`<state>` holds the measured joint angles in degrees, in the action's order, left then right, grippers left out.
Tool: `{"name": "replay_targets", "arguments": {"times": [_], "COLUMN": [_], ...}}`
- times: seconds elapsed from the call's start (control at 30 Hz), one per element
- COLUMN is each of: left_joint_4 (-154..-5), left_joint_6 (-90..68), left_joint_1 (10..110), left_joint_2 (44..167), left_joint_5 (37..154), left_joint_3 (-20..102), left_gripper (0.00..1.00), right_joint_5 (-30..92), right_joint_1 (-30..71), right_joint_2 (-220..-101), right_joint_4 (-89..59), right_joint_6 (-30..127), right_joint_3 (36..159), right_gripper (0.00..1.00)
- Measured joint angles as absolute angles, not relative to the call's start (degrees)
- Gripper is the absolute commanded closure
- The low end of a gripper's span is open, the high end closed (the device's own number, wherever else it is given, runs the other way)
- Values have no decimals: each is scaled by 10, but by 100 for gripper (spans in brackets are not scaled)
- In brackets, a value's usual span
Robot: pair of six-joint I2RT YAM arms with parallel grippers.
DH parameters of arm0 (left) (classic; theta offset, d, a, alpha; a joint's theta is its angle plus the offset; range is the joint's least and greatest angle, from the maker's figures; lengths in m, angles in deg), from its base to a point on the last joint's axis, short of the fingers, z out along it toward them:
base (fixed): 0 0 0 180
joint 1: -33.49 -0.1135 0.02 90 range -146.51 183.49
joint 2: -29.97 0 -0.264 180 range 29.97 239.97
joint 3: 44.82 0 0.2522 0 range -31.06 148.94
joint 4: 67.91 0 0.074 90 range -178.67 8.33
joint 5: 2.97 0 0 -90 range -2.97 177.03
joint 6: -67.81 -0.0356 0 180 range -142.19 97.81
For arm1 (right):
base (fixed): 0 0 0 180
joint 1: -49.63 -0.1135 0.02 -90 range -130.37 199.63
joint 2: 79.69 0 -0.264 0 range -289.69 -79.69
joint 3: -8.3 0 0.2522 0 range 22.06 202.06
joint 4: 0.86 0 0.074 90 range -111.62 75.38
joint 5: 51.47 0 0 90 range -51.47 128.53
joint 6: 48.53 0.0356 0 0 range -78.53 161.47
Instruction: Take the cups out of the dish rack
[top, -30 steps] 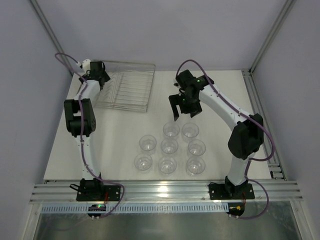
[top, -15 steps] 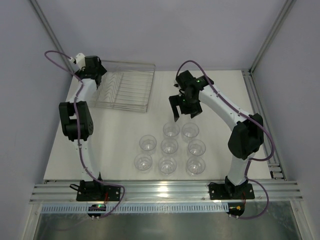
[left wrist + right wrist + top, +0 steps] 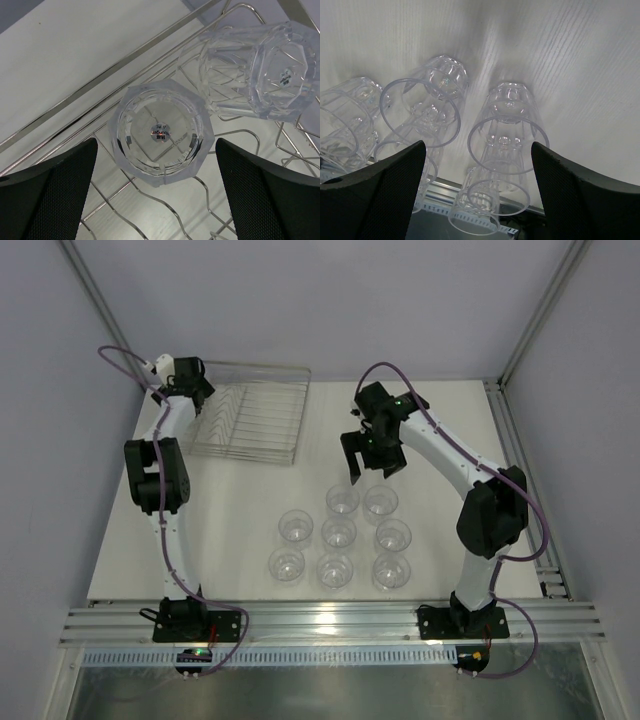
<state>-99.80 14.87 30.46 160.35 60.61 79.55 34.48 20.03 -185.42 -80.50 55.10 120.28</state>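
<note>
The dish rack (image 3: 250,412) is a silvery wire basket at the back left of the table. In the left wrist view, two clear cups rest on its wires (image 3: 125,200): one bottom-up (image 3: 161,132) and one on its side (image 3: 260,75). My left gripper (image 3: 200,398) hovers over the rack's left end. It is open and empty (image 3: 157,200), with the bottom-up cup just ahead of the gap between the fingers. Several clear cups (image 3: 339,532) stand upright in rows on the table. My right gripper (image 3: 367,472) is open and empty above the back row (image 3: 505,127).
A metal rail (image 3: 330,625) runs along the near edge, where both arm bases are bolted. A second rail (image 3: 520,470) lines the right side. Grey walls close off the back and sides. The white table (image 3: 230,510) lies between the rack and the cups.
My left gripper has risen slightly over the rack's left end. The right arm has barely moved. The cups on the table are unchanged.
</note>
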Motion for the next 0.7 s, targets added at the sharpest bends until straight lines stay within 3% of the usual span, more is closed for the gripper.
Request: {"name": "replay_targets", "arguments": {"times": [0.13,0.5,0.6,0.63,0.7], "left_joint_4": [-999,-976,-975,-975,-974], "left_joint_6": [146,129,124,122,119], "left_joint_1": [305,306,306,306,306], "left_joint_2": [1604,1620,1620,1620,1620], "left_joint_5": [601,593,595,596,596], "left_joint_3": [795,796,797,797,796], "left_gripper": [0,33,49,65,83], "right_joint_5": [343,340,339,339,339], "right_joint_1": [202,202,202,202,202], "right_joint_2": [-1854,-1854,-1854,-1854,-1854], "right_joint_4": [-805,-804,-804,-804,-803], "right_joint_6": [551,551,551,551,551], "right_joint_3": [1203,1198,1198,1198,1198], "right_gripper": [12,12,12,12,12]}}
